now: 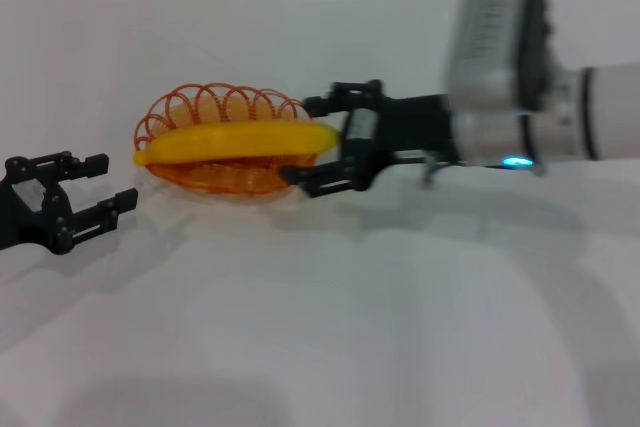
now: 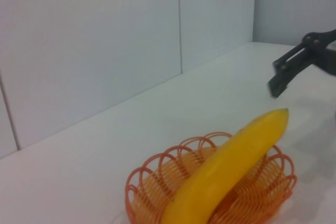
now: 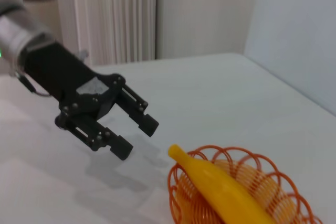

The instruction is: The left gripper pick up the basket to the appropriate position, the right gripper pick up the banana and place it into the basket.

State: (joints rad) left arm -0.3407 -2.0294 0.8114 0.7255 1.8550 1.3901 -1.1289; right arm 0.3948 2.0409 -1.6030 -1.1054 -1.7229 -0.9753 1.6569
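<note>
The orange wire basket (image 1: 212, 103) stands on the white table, left of centre. The yellow banana (image 1: 240, 142) lies lengthwise in it, resting across the rim, with both ends sticking out. My right gripper (image 1: 305, 140) is open at the banana's right end, one finger on each side of the tip, and does not hold it. In the left wrist view one of its fingers (image 2: 287, 70) hangs apart from the banana's tip (image 2: 281, 116). My left gripper (image 1: 118, 179) is open and empty above the table just left of the basket. It also shows in the right wrist view (image 3: 139, 139).
The white table (image 1: 320, 327) stretches wide in front of the basket. A pale panelled wall (image 2: 105, 51) runs along the far edge. White curtains (image 3: 115, 14) hang beyond the table in the right wrist view.
</note>
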